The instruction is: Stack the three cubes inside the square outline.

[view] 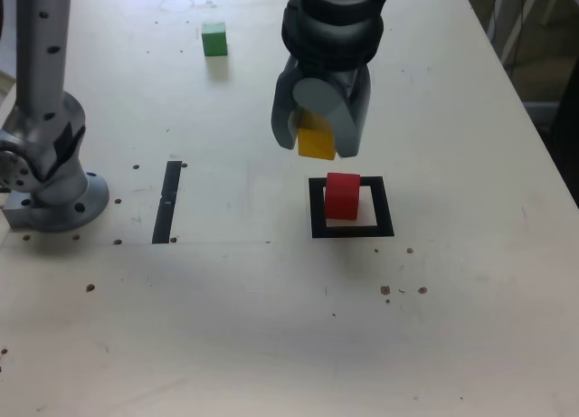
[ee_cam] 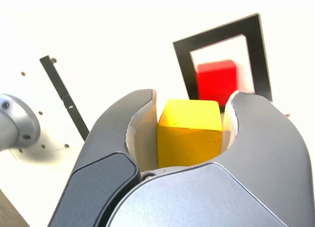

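Jaws (ee_cam: pixel 184 133) are parted by about the breadth of the yellow cube (ee_cam: pixel 189 133) and appear closed on its two sides, carrying it clear of the desk (view: pixel 217 345). In the exterior view the pair hangs at upper centre, just above the red cube (view: pixel 342 197), which sits inside the black square outline (view: pixel 384 208), right of centre and nearer the outline's left side. The green cube (view: pixel 214 40) stands alone at upper left.

The step in hand looks to be setting yellow on red. Do it well by first bringing yellow directly over red while high, turning the wrist until their edges run parallel, and keeping yellow's underside level. Then lower slowly, straight down, until the faces meet; pressing on could skid red sideways. Open evenly and rise vertically, since a jaw that drags would topple the pair.
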Action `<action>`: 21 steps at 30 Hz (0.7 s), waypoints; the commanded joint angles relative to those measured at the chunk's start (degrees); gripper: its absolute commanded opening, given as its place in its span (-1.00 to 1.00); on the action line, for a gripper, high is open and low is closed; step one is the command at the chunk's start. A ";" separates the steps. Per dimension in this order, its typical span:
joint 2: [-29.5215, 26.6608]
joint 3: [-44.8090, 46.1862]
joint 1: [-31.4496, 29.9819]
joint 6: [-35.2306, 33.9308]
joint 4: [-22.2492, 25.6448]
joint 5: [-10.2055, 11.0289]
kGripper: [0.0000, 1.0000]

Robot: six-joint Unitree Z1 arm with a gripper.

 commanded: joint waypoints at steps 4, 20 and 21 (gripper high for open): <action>0.68 0.38 0.33 -3.31 -1.06 -1.38 -0.47; 3.86 1.18 2.87 -4.55 -4.96 -2.80 -0.47; 3.94 1.10 2.98 -4.54 -5.02 -2.89 -0.47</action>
